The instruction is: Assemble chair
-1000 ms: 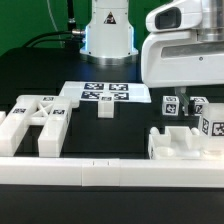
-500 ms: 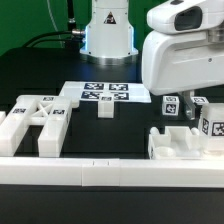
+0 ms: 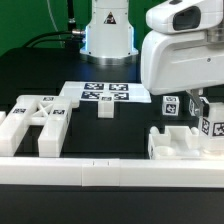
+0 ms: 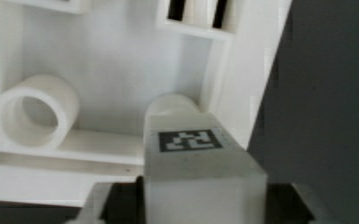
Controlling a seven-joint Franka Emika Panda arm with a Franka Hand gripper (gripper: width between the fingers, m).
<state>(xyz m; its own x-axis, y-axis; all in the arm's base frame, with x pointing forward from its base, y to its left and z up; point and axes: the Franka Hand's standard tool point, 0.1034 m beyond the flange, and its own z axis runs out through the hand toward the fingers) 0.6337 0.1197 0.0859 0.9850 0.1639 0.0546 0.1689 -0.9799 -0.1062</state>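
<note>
The marker board (image 3: pixel 104 94) lies on the counter (image 3: pixel 40 75) about midway back, with a short post (image 3: pixel 105 109) standing at its near edge. Toward the exterior view's left, a single frame piece lies, two legs joined by a crossbar. Toward the exterior view's right sits a blocky chair part (image 3: pixel 180 145). Above it, the tool (image 3: pixel 196 105) has a tagged post (image 4: pixel 194 150) clamped between its fingers. A long border rail (image 3: pixel 90 172) runs along the front, before everything.

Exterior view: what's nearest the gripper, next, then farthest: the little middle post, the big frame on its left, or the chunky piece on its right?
From the gripper:
1. Chunky piece, the exterior view's right, below.
2. Little post, middle.
3. Big frame, the exterior view's left.
</note>
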